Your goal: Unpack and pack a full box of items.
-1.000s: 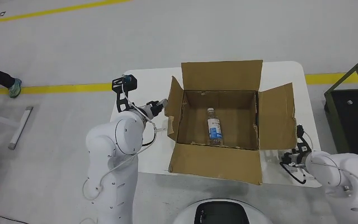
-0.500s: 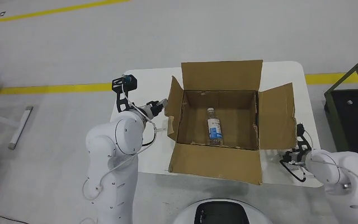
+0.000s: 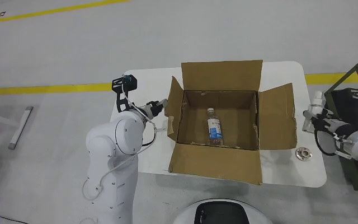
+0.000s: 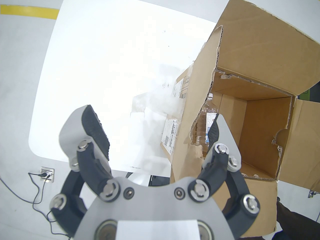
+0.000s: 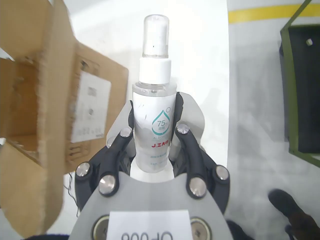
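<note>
grey floor (image 3: 84,45) with a yellow line (image 3: 56,88) runs behind the white bench (image 3: 151,78). the open cardboard box (image 3: 221,75) stands between the two grippers, and a dark green rack (image 3: 342,106) is on the floor just beyond the right gripper (image 5: 155,106). a water bottle (image 3: 214,127) lies flat on the box's bottom, well apart from both grippers.

the main risk is probably the spray bottle (image 5: 153,81) slipping. the right gripper clamps it low on its smooth body, so the neck and clear cap stick far out past the fingers, and a quick swing could tilt it or work it loose. this gripper hangs at the bench's edge, so a dropped bottle might land on the floor rather than the bench. the box's spread side flap lies between this gripper and the opening, so a low path could catch on the cardboard and shove the box. a small round piece (image 3: 304,153) on the bench near this gripper could also get knocked.

the left gripper (image 4: 153,123) is spread wide and holds nothing. one finger sits just beside the torn flap on its side of the box, though i cannot tell if it touches. a careless move there could fold the flap inward.
</note>
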`<state>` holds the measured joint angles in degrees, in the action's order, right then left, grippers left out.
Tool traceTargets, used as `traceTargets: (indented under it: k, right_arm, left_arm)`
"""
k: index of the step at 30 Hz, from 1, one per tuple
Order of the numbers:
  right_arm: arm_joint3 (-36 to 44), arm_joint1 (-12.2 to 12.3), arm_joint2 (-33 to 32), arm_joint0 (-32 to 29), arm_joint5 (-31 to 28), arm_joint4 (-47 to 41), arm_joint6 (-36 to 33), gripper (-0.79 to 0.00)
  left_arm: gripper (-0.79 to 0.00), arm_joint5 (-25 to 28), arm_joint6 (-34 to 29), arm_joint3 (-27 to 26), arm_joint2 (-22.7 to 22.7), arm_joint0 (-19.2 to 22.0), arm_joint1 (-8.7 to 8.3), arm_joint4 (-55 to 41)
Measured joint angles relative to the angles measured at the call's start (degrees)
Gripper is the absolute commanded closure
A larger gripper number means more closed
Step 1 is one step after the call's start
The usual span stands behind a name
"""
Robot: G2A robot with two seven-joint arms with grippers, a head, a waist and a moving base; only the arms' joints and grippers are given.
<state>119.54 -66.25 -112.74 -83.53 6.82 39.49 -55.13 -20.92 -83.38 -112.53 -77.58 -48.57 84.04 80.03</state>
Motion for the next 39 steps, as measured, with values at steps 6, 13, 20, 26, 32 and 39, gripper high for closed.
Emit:
traceTargets:
  k: [6,13,20,26,32,39]
  right_arm:
    - [4.7,0.2,-1.4,2.3,-4.0,-11.0,1.5,0.000]
    - [4.9,0.7,9.1,6.9,-4.2,-14.3,-2.8,0.000]
    - [-0.4,0.4,25.0,14.9,-1.8,-10.8,-2.3,0.000]
    - [-7.6,-0.5,36.8,21.5,0.4,-6.6,-0.1,0.000]
    - [-18.4,-2.2,46.7,26.8,4.0,-6.7,3.5,0.000]
    - [-26.9,-4.2,54.0,31.6,7.8,-7.5,8.8,0.000]
  left_arm:
    - [-0.785,0.0,0.0,0.0,0.0,0.0,0.00,0.0]
    - [-0.785,0.0,0.0,0.0,0.0,0.0,0.00,0.0]
    - [-0.785,0.0,0.0,0.0,0.0,0.0,0.00,0.0]
    - [-0.785,0.0,0.0,0.0,0.0,0.0,0.00,0.0]
    - [-0.785,0.0,0.0,0.0,0.0,0.0,0.00,0.0]
    - [-0.785,0.0,0.0,0.0,0.0,0.0,0.00,0.0]
